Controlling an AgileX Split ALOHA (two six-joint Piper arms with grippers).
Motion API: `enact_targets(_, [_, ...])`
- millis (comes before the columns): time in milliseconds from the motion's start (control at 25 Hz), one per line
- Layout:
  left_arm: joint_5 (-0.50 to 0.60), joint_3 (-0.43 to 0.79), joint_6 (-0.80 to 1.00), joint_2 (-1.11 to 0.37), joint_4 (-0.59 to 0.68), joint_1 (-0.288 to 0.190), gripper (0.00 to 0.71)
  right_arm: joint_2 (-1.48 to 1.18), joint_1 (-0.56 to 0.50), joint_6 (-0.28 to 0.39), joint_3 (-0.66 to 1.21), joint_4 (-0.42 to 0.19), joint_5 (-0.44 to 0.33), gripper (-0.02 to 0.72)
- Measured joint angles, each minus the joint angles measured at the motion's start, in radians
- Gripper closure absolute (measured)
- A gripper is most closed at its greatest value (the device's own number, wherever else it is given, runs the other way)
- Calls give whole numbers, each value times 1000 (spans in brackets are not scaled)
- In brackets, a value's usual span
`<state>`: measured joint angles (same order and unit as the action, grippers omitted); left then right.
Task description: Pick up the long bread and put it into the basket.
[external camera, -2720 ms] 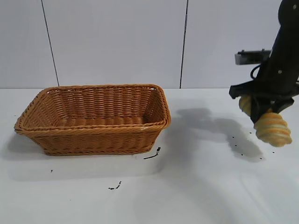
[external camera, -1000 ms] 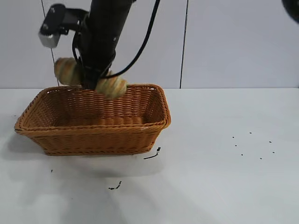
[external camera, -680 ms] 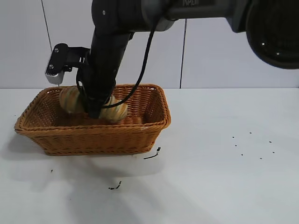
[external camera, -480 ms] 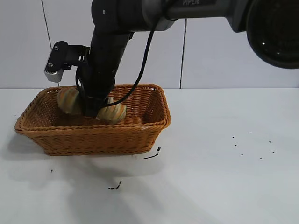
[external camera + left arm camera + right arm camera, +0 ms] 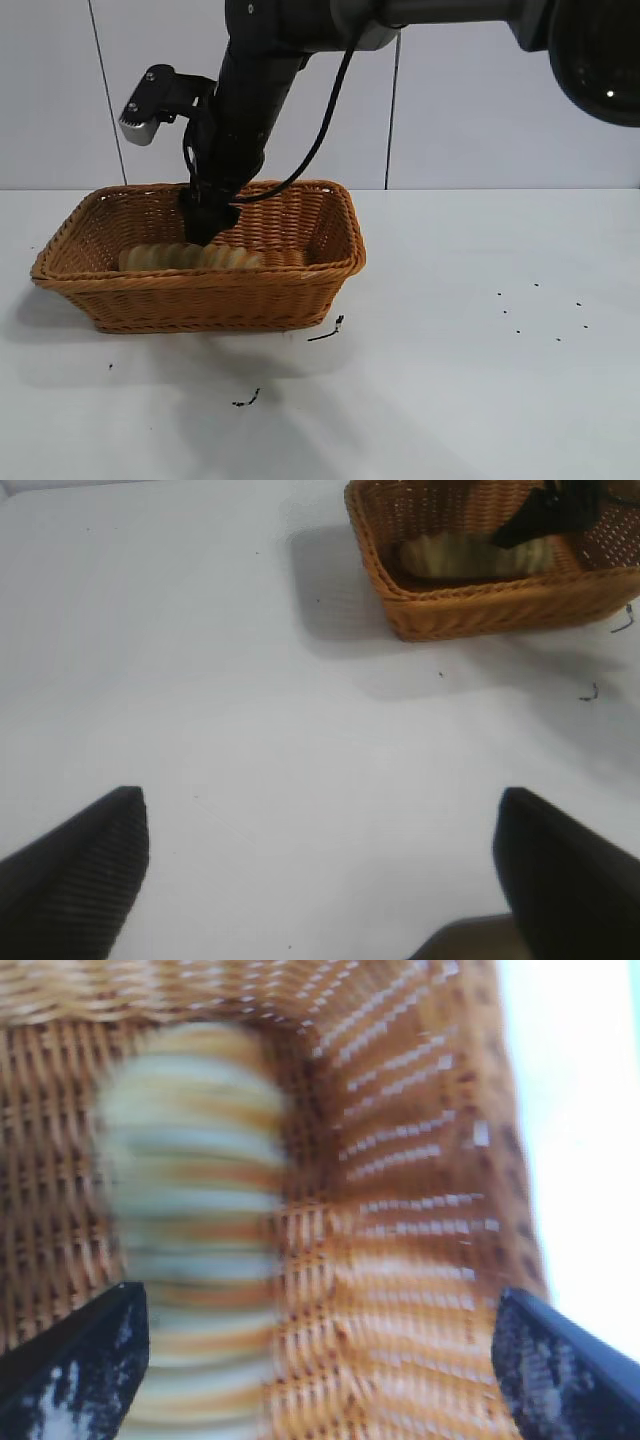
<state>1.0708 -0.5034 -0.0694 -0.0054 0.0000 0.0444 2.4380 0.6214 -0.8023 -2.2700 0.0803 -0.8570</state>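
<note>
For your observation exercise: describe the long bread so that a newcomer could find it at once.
Find the big woven basket on the white table. On its floor, below the right gripper, lies the long bread: a pale yellow ridged loaf with orange-brown stripes, the only thing inside.

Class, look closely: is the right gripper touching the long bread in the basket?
Apart. In the right wrist view the right gripper's fingers stand spread wide with the long bread lying below on the basket floor.

A lab test bench: a bare white desk (image 5: 480, 400) before plain grey wall panels (image 5: 250, 120) split by dark seams, a black robot arm (image 5: 250, 90) carrying a small camera (image 5: 150, 95) above the basket (image 5: 200, 295), which holds prop bread (image 5: 190, 257).
</note>
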Motion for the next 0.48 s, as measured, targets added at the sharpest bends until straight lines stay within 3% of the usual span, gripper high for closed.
enact_targets(80, [0, 0, 0, 0, 0, 0, 14, -31, -10, 70, 0, 3, -6, 64])
enact_targets(160, [0, 0, 0, 0, 0, 0, 14, -63, -28, 188, 0, 4, -20, 64])
enact_targets(360, [0, 0, 0, 0, 0, 0, 14, -114, -96, 596, -5, -12, -64, 64])
enact_targets(480, [0, 0, 0, 0, 0, 0, 14, -122, -165, 754, -5, -35, -89, 64])
